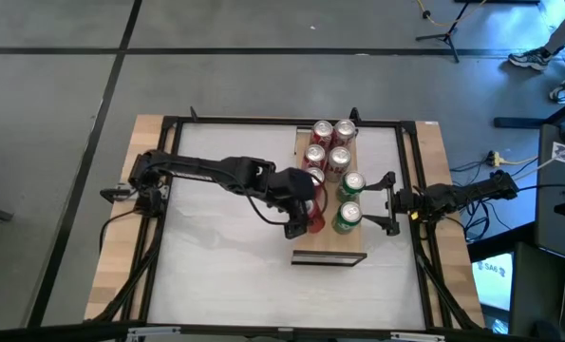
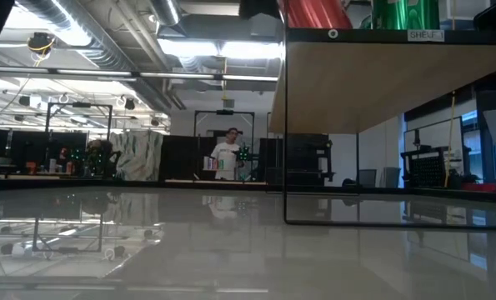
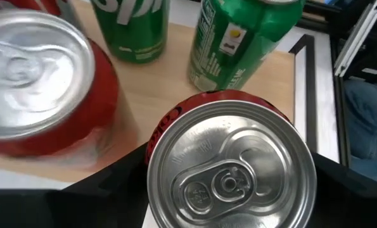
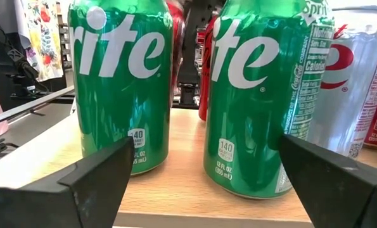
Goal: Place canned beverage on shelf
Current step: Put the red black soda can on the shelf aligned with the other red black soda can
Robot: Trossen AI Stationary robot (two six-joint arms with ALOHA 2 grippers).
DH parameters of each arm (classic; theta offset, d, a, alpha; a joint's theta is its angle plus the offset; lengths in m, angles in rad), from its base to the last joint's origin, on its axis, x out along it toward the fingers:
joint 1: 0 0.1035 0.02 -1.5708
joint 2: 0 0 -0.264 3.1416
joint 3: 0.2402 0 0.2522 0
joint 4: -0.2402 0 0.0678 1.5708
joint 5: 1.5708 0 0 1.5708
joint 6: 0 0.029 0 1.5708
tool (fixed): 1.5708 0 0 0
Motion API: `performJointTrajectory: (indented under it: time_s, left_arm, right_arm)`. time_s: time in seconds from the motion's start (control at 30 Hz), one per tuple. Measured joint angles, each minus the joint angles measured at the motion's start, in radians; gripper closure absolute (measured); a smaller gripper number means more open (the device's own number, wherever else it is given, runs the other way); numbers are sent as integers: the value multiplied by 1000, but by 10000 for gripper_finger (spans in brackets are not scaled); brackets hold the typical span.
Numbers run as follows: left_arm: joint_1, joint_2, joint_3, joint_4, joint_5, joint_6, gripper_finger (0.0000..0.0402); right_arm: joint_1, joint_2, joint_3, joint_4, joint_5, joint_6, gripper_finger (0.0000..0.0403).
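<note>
**Red can held over the near end of the shelf**

The left claw (image 1: 304, 215) pinched a red can (image 3: 231, 166) by its round side wall, one finger on each flank, and held it tilted at the near end of the shelf (image 1: 351, 244), just left of the two green cans (image 1: 348, 218). Whether its base touched the board cannot be told. Judged from its look, the can was a stiff but thin-walled cylinder, smooth and likely slippery, and probably heavy for its size if full; a hard squeeze could dent it. The mid-height side wall seemed the best place to take hold, as the rim and pull tab offer nothing.

The right claw (image 4: 204, 180) stood spread wide and empty at the shelf's right edge, facing the green cans without touching them. Red and silver cans (image 1: 330, 142) crowded the far end.

The shelf was a bare light-wood board raised on a thin dark frame above the glossy white counter (image 2: 231, 250). Beyond lay an open workshop with ducts overhead and a person standing far back.
</note>
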Motion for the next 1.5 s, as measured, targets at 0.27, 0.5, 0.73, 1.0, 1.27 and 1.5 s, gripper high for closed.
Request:
performJointTrajectory:
  time_s: [0.27,0.5,0.73,1.0,1.27,1.5]
  left_arm:
    - [-2,25,1,1,3,0,112]
    - [-2,27,1,5,3,2,82]
    - [-2,30,1,28,3,3,75]
    - [-2,30,1,47,-2,3,73]
    - [-1,30,1,49,-5,2,73]
    - [-1,12,-1,44,15,2,73]
  right_arm:
    - [0,0,0,0,0,0,15]
    - [0,0,0,0,0,0,15]
    - [0,0,0,0,0,0,15]
    - [0,0,0,0,0,0,15]
    - [0,0,0,0,0,0,15]
    - [0,0,0,0,0,0,15]
